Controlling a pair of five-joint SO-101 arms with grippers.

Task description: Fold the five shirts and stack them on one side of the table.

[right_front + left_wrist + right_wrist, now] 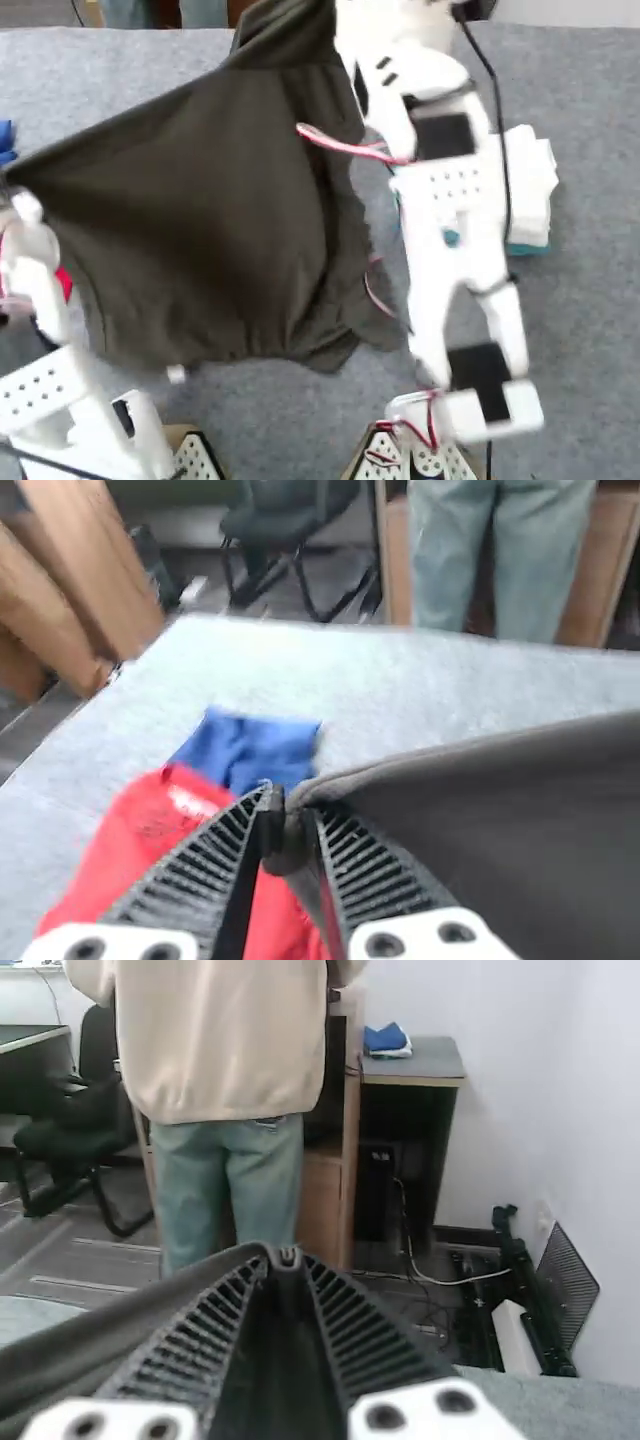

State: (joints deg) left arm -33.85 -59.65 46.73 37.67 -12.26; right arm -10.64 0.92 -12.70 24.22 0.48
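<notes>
Shirt [210, 230], dark olive: held spread above grey table [590, 340], one edge clamped in left gripper [285, 825], another in right gripper [285, 1260]. Red shirt [140, 840] on table, white print unreadable; blue shirt [255, 750] touching it.

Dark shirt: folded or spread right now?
Spread, not folded. The dark shirt hangs as one open sheet, stretched between the left gripper and the right gripper, each shut on its upper edge.

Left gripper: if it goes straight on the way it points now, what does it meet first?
Probably the blue shirt on the table, just past the left gripper, which is shut on the dark shirt. Depth is unclear; maybe the red shirt.
</notes>
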